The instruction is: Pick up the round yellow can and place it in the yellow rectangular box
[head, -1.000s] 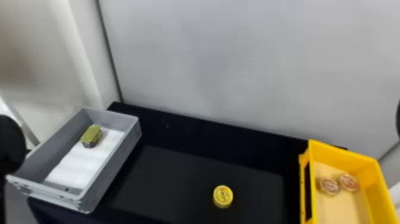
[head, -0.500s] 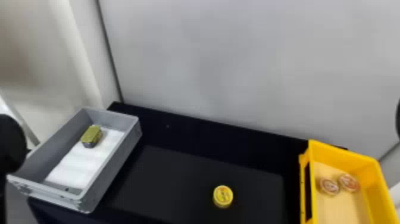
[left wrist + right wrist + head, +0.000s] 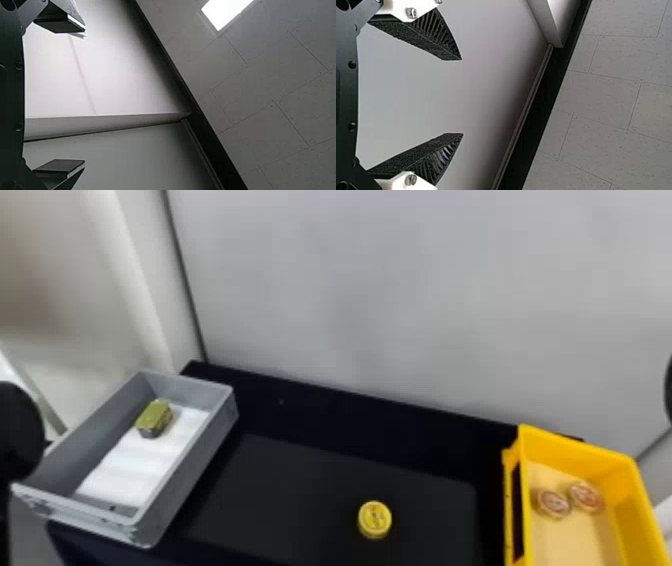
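Pale wall (image 3: 375, 300) stretched up behind the desk (image 3: 310, 500), which was draped in black. At its left end I saw a grey box (image 3: 192, 480) with a white sheet (image 3: 130, 470) inside; at its right, the yellow rectangular box (image 3: 575, 445). The left pincer (image 3: 84, 97) and the right pincer (image 3: 462, 96) both stood wide. An olive tin (image 3: 154, 417) sat in the grey box, two round tins (image 3: 552, 504) in the yellow one. The round yellow can (image 3: 375, 519) rested on the desk between the boxes.
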You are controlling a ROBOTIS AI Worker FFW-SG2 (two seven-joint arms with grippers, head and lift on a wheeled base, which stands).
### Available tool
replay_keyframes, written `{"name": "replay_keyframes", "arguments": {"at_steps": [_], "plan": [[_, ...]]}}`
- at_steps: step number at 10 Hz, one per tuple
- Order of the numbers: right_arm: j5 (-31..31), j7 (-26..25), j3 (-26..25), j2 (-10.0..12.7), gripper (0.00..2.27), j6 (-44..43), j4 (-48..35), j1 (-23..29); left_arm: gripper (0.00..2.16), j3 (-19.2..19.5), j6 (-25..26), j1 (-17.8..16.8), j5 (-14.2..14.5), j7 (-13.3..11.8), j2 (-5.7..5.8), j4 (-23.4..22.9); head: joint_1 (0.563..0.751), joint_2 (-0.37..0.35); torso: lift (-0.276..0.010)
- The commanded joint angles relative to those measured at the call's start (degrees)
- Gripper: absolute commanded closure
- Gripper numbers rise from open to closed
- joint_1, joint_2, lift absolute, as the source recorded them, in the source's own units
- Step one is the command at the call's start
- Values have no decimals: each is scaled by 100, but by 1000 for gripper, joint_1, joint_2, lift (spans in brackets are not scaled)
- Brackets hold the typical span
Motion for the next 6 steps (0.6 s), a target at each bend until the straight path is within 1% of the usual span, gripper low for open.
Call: {"name": "replay_keyframes", "arguments": {"at_steps": [1,2,3,4,5,6], "plan": [[-161,-12,15,17,73,476,26,26,85,8,13,1,0,-2,0,0,694,-78,0],[-575,-293,51,26,79,1047,26,35,85,8,31,1,-9,-2,-9,0,694,-78,0],[-1216,-654,42,43,101,1698,61,35,85,-1,40,1,-9,-2,-9,0,694,-78,0],[-2060,-812,-125,210,124,2718,114,-71,85,-1,57,1,-9,-2,-9,0,694,-78,0],[-2324,-627,-231,465,134,3861,122,-308,87,8,75,9,-9,-2,-9,0,694,-78,0],[-2060,375,-380,799,136,5189,263,-721,85,17,92,1,-18,-19,-9,-9,694,-78,0]]}}
